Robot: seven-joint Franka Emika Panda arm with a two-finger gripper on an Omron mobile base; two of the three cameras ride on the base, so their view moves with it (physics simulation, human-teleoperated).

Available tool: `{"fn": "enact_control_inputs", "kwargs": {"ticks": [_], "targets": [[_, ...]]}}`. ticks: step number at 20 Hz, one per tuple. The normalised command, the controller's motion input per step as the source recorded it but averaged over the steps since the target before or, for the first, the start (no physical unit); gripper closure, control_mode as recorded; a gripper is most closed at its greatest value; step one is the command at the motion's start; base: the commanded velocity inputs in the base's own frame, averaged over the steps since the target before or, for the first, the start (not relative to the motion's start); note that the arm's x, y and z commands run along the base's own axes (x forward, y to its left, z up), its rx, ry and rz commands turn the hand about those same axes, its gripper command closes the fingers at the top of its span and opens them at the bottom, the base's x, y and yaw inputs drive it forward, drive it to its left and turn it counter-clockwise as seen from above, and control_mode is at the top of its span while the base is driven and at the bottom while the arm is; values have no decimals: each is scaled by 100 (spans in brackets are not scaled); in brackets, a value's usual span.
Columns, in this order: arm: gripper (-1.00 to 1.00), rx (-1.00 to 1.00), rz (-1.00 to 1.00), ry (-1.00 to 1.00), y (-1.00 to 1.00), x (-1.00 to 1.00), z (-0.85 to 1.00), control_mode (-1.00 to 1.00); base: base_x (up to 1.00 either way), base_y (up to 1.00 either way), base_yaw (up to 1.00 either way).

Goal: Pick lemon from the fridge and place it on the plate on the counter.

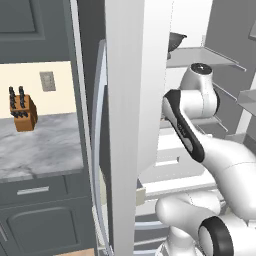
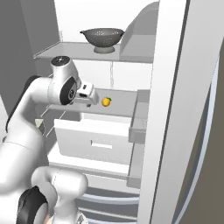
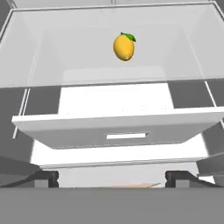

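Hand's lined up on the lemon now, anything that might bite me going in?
The lemon sits near the middle of the fridge shelf, well beyond the open hand; a shallow reach may close on nothing. It is round and could roll if nudged. The open fridge door stands close beside the arm, so swinging out might clip it.

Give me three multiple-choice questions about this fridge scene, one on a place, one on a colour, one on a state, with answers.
1. Where does the lemon lie?
A. in the colander
B. on a fridge shelf above the drawer
C. on the counter

2. What colour is the knife block on the counter?
A. brown
B. blue
C. white

3. How is the gripper?
A. shut on the lemon
B. shut, empty
C. open, short of the lemon

Answers: 1 B, it rests on the shelf over the drawer. 2 A, the block is brown. 3 C, the tips stand wide apart, lemon ahead.
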Motion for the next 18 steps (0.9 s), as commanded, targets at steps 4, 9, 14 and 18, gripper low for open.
{"fn": "enact_control_inputs", "kwargs": {"ticks": [4, 9, 14, 18], "targets": [[-100, 0, 1, -10, -26, 46, -8, -100, 0, 0, 0], [-100, 0, 2, -4, -30, 37, -5, -100, 0, 0, 0], [-100, 0, 0, -4, -14, 43, 0, -100, 0, 0, 0], [-100, 0, 0, 0, -4, 54, -6, -100, 0, 0, 0]]}}
